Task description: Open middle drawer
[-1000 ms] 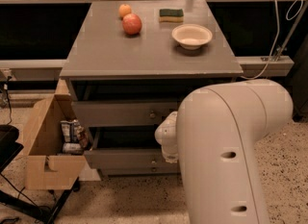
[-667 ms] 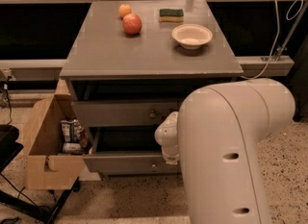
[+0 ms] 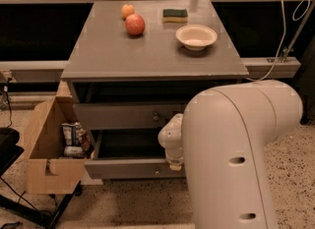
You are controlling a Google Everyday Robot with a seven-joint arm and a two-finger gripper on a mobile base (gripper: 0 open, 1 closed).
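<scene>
The middle drawer [image 3: 123, 168] is the lower grey front in view, with a small round knob [image 3: 157, 172]. It stands pulled out, and its dark inside shows behind the front. The taller top drawer [image 3: 118, 116] sits above it, further back. The lowest drawer is hidden under the open one. My gripper [image 3: 173, 161] is at the right part of the middle drawer's front, mostly hidden behind my big white arm [image 3: 236, 154].
On the grey cabinet top [image 3: 108, 56] lie a red apple [image 3: 135, 24], an orange [image 3: 128, 10], a green sponge [image 3: 175, 14] and a cream bowl [image 3: 196, 37]. A cardboard box [image 3: 47, 154] holding snack bags stands left of the drawers. A cable [image 3: 283, 26] hangs at right.
The middle drawer has come slightly further out toward the camera. My arm has shifted only a little.
</scene>
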